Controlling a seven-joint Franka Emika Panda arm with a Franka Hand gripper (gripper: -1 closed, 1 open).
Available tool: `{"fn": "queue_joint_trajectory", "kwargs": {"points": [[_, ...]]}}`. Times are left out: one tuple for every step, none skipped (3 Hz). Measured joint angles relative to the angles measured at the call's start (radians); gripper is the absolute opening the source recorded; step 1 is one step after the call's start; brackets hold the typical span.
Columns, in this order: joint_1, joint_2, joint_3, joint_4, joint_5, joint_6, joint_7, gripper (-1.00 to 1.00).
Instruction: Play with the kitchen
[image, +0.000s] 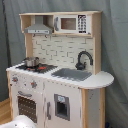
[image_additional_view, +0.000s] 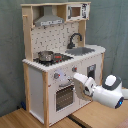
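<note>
kitchen (image_additional_view: 60, 55): toy unit, pale wood and white panels, upright against a grey-green curtain in both exterior views; stands on a wooden floor in the second exterior view.
hood (image: 38, 27): top left of the upper shelf in the first exterior view, grey, untouched.
pot (image: 31, 62): small metal pot sitting on the red-ringed hob (image: 44, 67), left end of the counter.
oven door (image: 27, 107): windowed, below the hob, looks closed.
microwave (image: 70, 23): upper shelf, right of the hood, door looks closed.
sink (image: 71, 74): grey basin right of the hob; contents not readable.
faucet (image: 83, 59): black, arched, behind the sink.
arm: in the second exterior view it comes in from the second exterior view's lower right, white links, wrist aimed at the kitchen front.
gripper (image_additional_view: 76, 78): close to the front panel, level with the knobs (image_additional_view: 56, 76) above the oven window, between oven and right-hand cupboard door. contact with the panel: cannot tell. fingers: cannot tell if apart or together.
first exterior view, bottom left: a white rounded shape at the edge, likely part of the arm.
progress: judged early. doors closed, pot on the hob, nothing displaced. arm is positioned at the front but no visible result.
left: all actual interaction, e.g. knob, door, pot or faucet.
</note>
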Motion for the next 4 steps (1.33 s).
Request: {"fn": "queue_joint_trajectory", "kwargs": {"points": [[0.017,0.000,0.000,0.006,0.000,-0.074,-0.072,1.00],[0.044,0.014,-0.004,0.006,0.000,-0.167,-0.102,1.00],[0.056,0.046,-0.053,-0.013,0.000,-0.236,-0.159,1.00],[0.062,0.077,-0.132,-0.051,0.000,-0.259,-0.229,1.00]]}}
